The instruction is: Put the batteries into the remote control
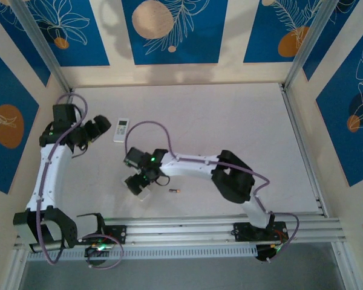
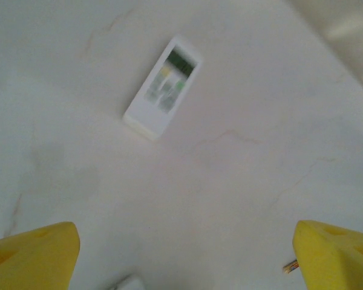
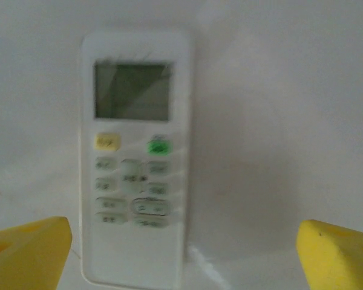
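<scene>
A remote control (image 3: 136, 175) lies flat on the bench (image 1: 230, 121), face up with its screen and buttons showing. Its battery bay (presumably on the back) is therefore underneath, so the remote probably has to be turned over before anything goes in.

The right pincer (image 3: 183, 235) hangs directly over it. Its fingers are spread far wider than the remote's body, touch neither edge and hold nothing. That stance would suit closing on the long sides to lift or flip it.

In the top view one battery (image 1: 175, 191) lies loose on the bench at about 3 o'clock from the right pincer, near but apart, where either arm could fetch it. I cannot make out any other batteries.

A second remote (image 1: 121, 130) sits at about 11 o'clock from that pincer, also face up (the left wrist view catches its screen). The left pincer (image 1: 101, 128) is just beside it at 9 o'clock, wide open and empty, and aimed toward it rather than over it.
</scene>
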You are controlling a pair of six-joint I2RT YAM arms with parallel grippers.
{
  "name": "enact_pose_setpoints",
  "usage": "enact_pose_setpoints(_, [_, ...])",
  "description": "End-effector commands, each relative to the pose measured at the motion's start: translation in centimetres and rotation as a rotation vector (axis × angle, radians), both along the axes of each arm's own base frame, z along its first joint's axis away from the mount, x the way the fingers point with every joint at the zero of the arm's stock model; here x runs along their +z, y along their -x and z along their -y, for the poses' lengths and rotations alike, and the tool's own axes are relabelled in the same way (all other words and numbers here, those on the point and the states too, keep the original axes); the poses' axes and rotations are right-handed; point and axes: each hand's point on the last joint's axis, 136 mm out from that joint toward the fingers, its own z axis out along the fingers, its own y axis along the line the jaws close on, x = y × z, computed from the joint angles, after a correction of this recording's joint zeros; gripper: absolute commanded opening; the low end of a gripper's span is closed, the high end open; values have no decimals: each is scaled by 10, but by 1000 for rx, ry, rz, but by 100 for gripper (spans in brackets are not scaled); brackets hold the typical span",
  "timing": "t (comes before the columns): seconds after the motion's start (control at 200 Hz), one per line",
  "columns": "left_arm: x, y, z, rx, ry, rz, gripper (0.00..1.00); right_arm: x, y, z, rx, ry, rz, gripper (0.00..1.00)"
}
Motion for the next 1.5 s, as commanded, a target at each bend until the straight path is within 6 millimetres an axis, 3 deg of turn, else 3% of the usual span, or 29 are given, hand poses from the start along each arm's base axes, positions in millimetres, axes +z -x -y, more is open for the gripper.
enact_pose_setpoints(0.0, [-5,13,5,18,102,15,91,-4,12,5,52,79,-18,96])
enact_pose_setpoints(0.21, [-19,17,7,37,130,-10,91,-40,20,13,99,192,-29,89])
enact_pose_setpoints(0.32, [-25,19,9,36,146,-33,92,-47,18,18,70,206,-48,74])
enact_pose_setpoints(0.395, [-26,21,12,19,154,-38,92,-31,14,12,36,118,-94,59])
enact_pose_setpoints(0.49, [-23,26,17,-2,157,-39,91,8,-4,10,-40,-68,-159,50])
enact_pose_setpoints(0.57, [-16,29,34,-53,180,-14,89,37,-31,22,-138,-243,-229,48])
enact_pose_setpoints(0.665, [-11,32,73,-177,198,3,89,62,-52,36,-193,-404,-326,48])
enact_pose_setpoints(0.815, [-12,29,127,-302,297,-4,88,94,-57,35,-136,-524,-363,48])
enact_pose_setpoints(0.925, [-18,23,146,-327,305,-21,86,108,-51,26,-86,-559,-372,48])
enact_pose_setpoints(1.01, [-22,18,153,-323,299,-31,79,112,-46,21,-60,-560,-367,49])
enact_pose_setpoints(1.1, [-31,15,151,-277,296,-58,64,115,-46,20,-58,-574,-364,49])
enact_pose_setpoints(1.23, [-43,17,143,-210,280,-108,27,120,-46,19,-55,-584,-347,50])
enact_pose_setpoints(1.28, [-43,17,142,-183,290,-114,15,122,-47,20,-52,-574,-324,56])
enact_pose_setpoints(1.325, [-42,18,141,-161,303,-115,11,125,-50,23,-54,-561,-276,67])
enact_pose_setpoints(1.4, [-40,19,139,-118,322,-128,7,135,-64,35,-74,-543,-115,76])
enact_pose_setpoints(1.495, [-48,31,120,56,302,-239,8,164,-70,41,28,-549,284,83])
